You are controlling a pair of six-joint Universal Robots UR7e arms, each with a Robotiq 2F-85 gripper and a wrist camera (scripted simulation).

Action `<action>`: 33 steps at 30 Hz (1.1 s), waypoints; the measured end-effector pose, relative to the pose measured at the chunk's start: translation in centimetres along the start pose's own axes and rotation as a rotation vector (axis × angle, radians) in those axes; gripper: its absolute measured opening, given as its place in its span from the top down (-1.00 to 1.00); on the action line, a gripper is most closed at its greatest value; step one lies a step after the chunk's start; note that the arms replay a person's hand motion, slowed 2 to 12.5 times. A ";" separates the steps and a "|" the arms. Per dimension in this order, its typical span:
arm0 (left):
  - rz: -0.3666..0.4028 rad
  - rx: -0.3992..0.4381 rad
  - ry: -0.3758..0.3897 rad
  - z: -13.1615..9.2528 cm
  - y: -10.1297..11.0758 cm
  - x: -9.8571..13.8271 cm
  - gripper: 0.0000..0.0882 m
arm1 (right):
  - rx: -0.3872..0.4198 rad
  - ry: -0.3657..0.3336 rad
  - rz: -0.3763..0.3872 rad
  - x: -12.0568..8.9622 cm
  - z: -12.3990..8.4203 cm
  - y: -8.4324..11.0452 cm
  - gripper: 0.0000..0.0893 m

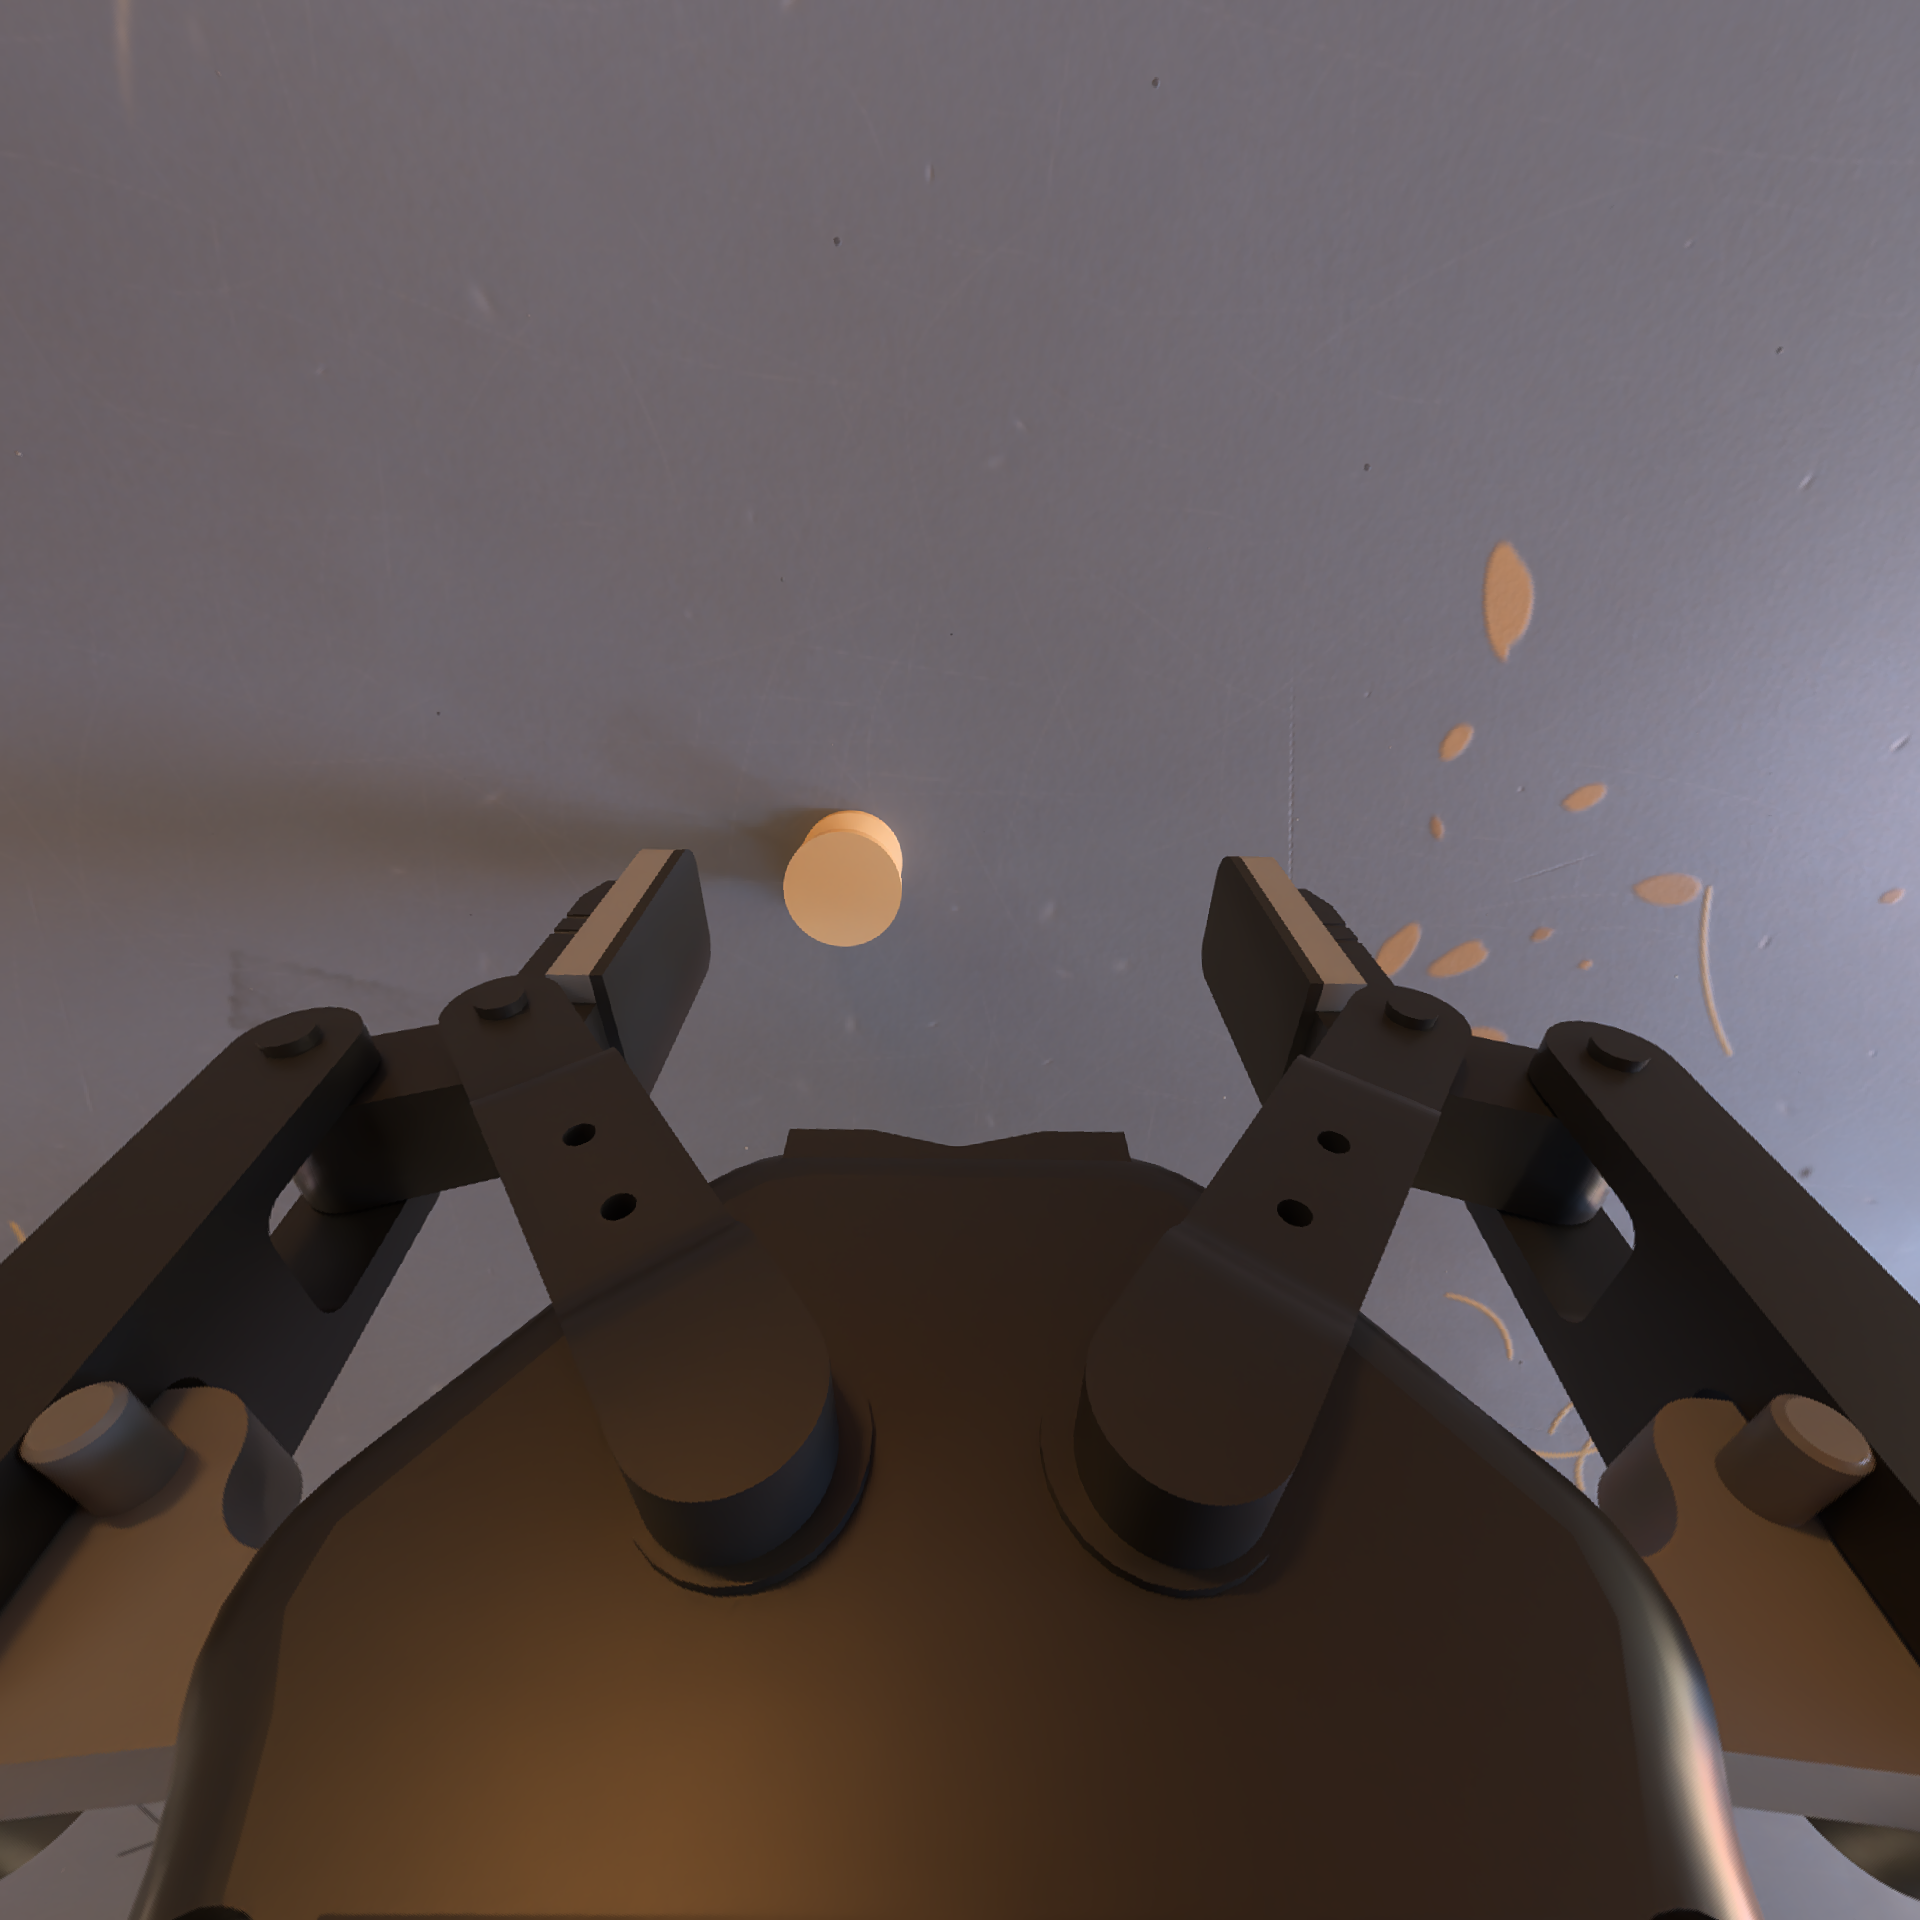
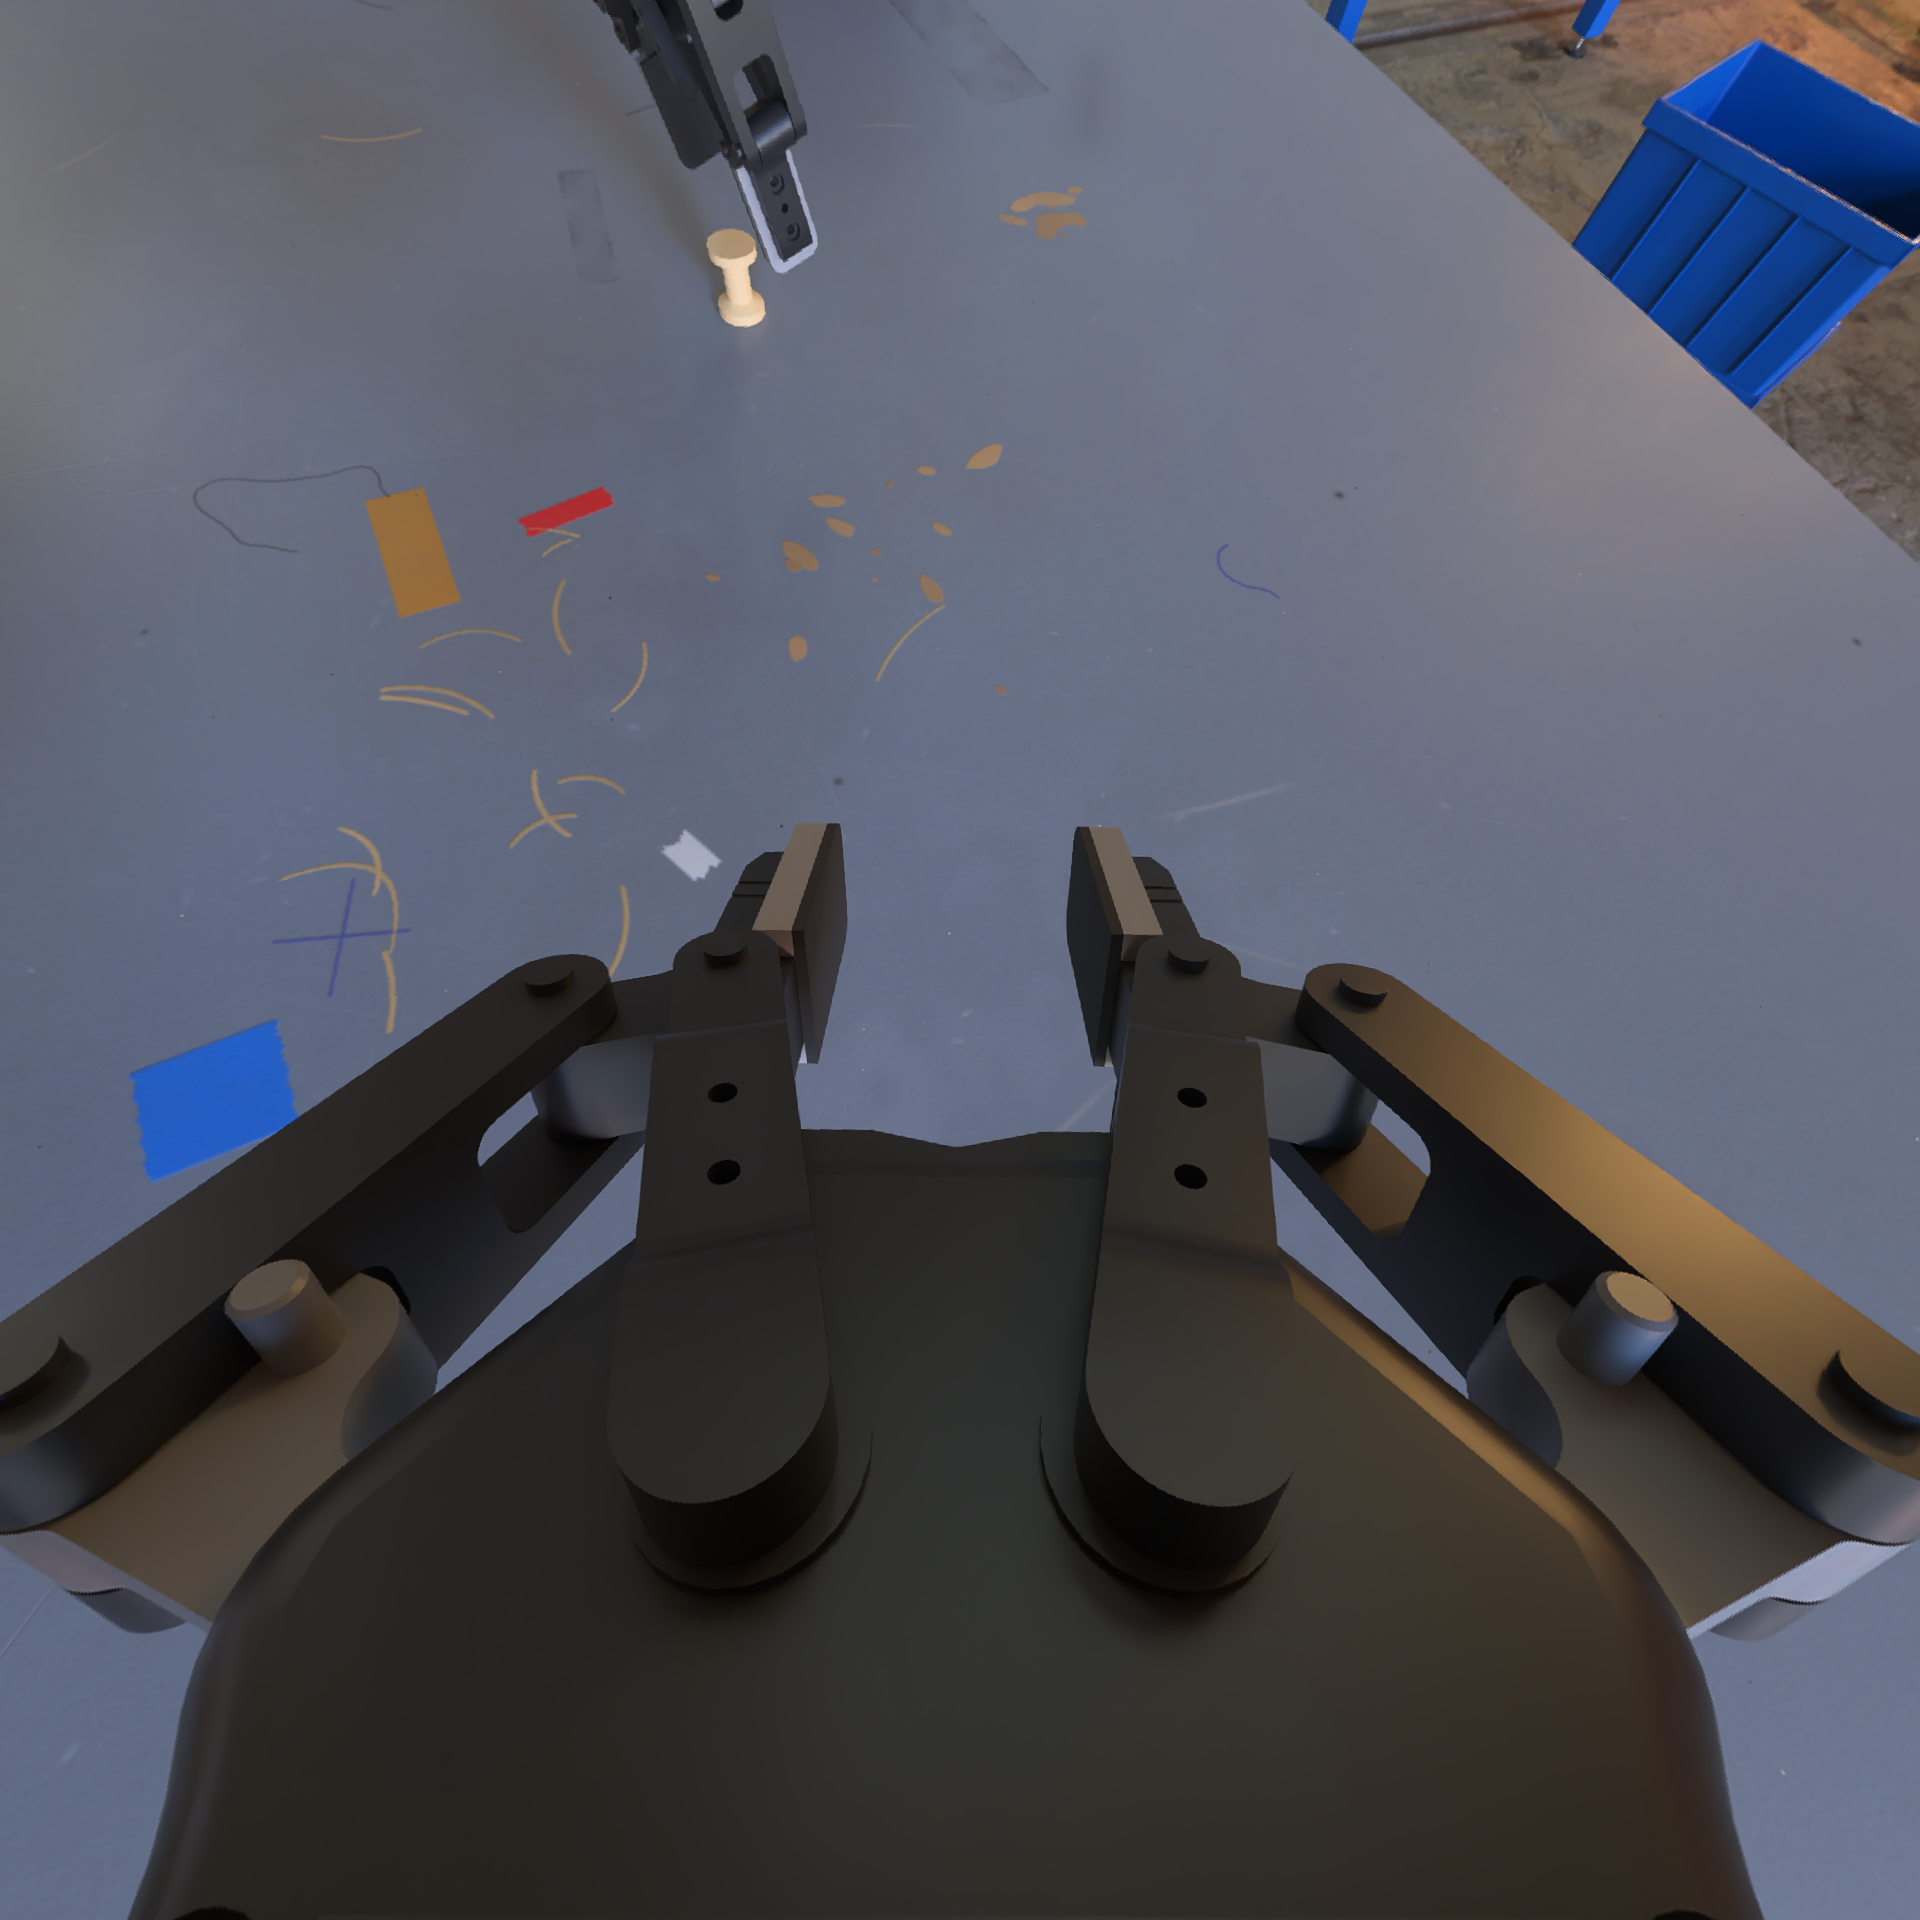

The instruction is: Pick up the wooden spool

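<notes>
A pale wooden spool (image 1: pixel 842 883) stands upright on the grey table. In the left wrist view I look down on its round top. My left gripper (image 1: pixel 956 883) is open above it, and the spool lies between the fingers, nearer the left finger (image 1: pixel 655 935). In the right wrist view the spool (image 2: pixel 738 278) stands far off at the top, with the left gripper (image 2: pixel 774 223) hanging just beside and above it. My right gripper (image 2: pixel 956 925) is open and empty, low over the near part of the table, far from the spool.
A blue bin (image 2: pixel 1756 223) stands off the table's right edge. The grey table (image 2: pixel 1351 623) bears flat marks only: tan splashes (image 2: pixel 831 540), a tan patch (image 2: pixel 412 551), a red strip (image 2: pixel 566 510), a blue patch (image 2: pixel 213 1099).
</notes>
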State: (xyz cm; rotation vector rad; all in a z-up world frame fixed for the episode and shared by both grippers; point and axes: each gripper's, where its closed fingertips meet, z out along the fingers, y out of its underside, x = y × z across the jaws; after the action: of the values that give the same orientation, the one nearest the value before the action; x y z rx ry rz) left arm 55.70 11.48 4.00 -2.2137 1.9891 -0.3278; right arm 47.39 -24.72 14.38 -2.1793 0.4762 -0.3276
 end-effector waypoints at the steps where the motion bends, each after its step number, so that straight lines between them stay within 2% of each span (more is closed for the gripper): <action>1: -0.001 -0.004 -0.003 0.1 0.0 0.0 -0.86 | 0.001 -0.001 0.000 0.0 0.0 0.0 0.13; 12: -0.022 -0.054 -0.029 1.1 0.5 0.0 -0.81 | 0.010 -0.002 0.002 0.0 -0.2 -0.2 0.13; 33: -0.066 -0.101 -0.033 2.6 0.9 0.1 -0.75 | 0.013 -0.010 0.003 0.0 -0.3 -0.2 0.13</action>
State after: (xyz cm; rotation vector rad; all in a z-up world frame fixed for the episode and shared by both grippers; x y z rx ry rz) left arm 55.49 11.19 1.26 -2.3339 1.9605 -0.2008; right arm 47.31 -24.82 14.69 -2.1663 0.4702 -0.3177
